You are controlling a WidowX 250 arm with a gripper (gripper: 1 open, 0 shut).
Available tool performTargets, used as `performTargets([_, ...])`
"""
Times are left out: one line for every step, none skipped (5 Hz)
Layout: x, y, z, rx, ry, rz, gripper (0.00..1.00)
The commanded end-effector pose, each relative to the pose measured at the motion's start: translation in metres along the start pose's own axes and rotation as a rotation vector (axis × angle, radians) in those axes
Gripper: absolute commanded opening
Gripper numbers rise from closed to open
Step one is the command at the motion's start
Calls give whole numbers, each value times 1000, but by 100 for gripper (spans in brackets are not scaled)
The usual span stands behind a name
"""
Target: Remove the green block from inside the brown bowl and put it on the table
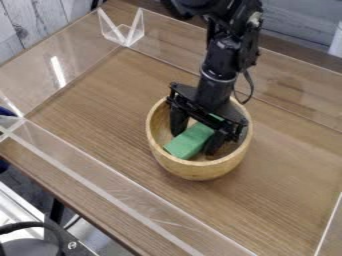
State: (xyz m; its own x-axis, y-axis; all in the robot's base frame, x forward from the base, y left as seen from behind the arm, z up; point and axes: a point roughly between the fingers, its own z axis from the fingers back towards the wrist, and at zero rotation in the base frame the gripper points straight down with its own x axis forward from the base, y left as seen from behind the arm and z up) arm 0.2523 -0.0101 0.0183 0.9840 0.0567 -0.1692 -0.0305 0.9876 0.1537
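A light-tan wooden brown bowl (167, 153) sits near the middle of the table (94, 95). Inside it lies the bright green block (189, 143), leaning against the bowl's inner wall. My black gripper (205, 117) points down into the bowl. Its fingers stand wide apart, one on each side of the block's far end. Whether the pads touch the block I cannot tell. The block's upper end is partly hidden behind the fingers.
Low clear acrylic walls (80, 170) edge the tabletop on the front and left. A clear acrylic piece (123, 30) stands at the far left corner. Bare wood lies to the left and right of the bowl.
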Motion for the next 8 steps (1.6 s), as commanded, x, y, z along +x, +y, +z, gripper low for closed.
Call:
performTargets([-7,4,-8,2,33,0,100])
performTargets([-8,6,-7,-3,48,15,0])
performTargets([-7,8,-3,-17,56,30,0])
performTargets([-12,12,0,-11,55,42,0])
performTargets([-16,16,4,-5,55,54,0])
performTargets([-19,14,8,-14,33,42,0])
performTargets([-21,11,13,-24,9,30,0])
performTargets([-22,8,15,-34,-22,14,0])
